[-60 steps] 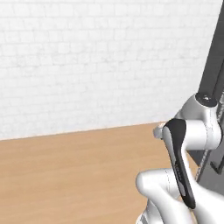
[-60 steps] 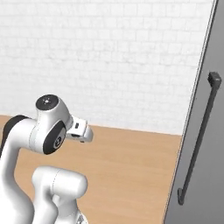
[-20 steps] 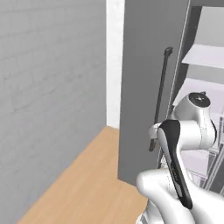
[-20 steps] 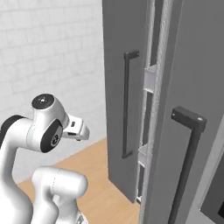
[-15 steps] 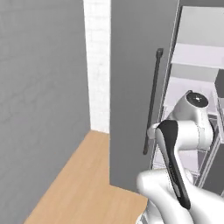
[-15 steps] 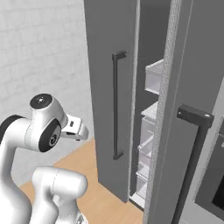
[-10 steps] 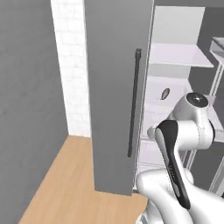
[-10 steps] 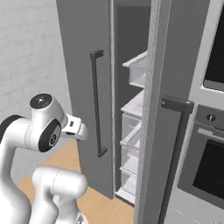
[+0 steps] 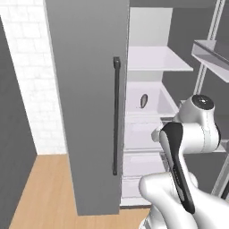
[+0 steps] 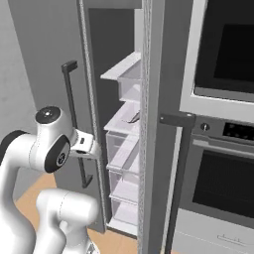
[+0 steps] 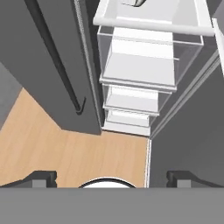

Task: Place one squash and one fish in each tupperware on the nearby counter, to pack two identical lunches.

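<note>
Now I am facing an open fridge [image 9: 147,112], its tall grey door [image 9: 87,103] swung out toward me with a long dark handle [image 9: 116,116] running down it. Inside are white shelves and clear drawers stacked one under another. On one middle shelf lies a small slender grey shape, which I take to be a fish [image 9: 143,100]; from the right base camera it shows as a thin dark sliver on that same shelf [image 10: 133,118]. I judge the food is kept cold here, which is why I must fetch it before any packing starts. I cannot make out any squash from here.

My fingers [image 11: 109,177] stand as wide apart as they go and hold nothing, ready for a first pick. The arm is tucked up close to its base, I think to keep it clear of the door while the base drives.

To the right of the fridge stands a built-in oven [image 10: 225,163] with a dark glass front.

Compared with half a second ago, both base views have swung further round, so I now see deeper into the fridge and more of the oven. That is the base turning, not the things moving.
</note>
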Motion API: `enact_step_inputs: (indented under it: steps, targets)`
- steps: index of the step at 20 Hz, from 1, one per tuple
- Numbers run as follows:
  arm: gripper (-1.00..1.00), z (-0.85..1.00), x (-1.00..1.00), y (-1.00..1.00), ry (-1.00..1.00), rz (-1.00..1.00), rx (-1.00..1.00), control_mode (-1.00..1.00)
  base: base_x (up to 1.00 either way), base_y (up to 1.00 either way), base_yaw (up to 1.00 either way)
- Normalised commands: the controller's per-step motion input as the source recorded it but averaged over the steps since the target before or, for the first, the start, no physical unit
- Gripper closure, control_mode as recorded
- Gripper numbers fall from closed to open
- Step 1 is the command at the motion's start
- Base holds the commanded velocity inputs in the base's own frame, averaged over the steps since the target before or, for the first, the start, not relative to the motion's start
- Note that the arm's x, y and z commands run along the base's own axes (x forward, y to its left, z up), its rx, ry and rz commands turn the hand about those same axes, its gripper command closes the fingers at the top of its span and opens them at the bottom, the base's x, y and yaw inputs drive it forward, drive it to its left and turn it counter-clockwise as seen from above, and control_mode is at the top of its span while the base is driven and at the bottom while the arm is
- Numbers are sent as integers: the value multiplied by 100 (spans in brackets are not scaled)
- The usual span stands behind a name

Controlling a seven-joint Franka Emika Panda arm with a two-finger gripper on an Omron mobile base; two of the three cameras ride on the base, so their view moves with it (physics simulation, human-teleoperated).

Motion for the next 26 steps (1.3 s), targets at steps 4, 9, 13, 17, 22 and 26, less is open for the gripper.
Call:
enact_step_inputs:
  steps: [4, 9, 13, 17, 22, 26]
  targets:
    - [-100, 0, 0, 0, 0, 0, 0, 100, 33, 6, -39]
    - [-100, 0, 0, 0, 0, 0, 0, 100, 55, 40, -30]
    - [-100, 0, 0, 0, 0, 0, 0, 100, 52, 19, -18]
    - [-100, 0, 0, 0, 0, 0, 0, 100, 27, 0, -8]
    - [-100, -1, 23, 0, 0, 0, 0, -100, 22, 0, 0]
    - [-100, -18, 91, 3, -3, 0, -1, -100, 0, 0, 0]
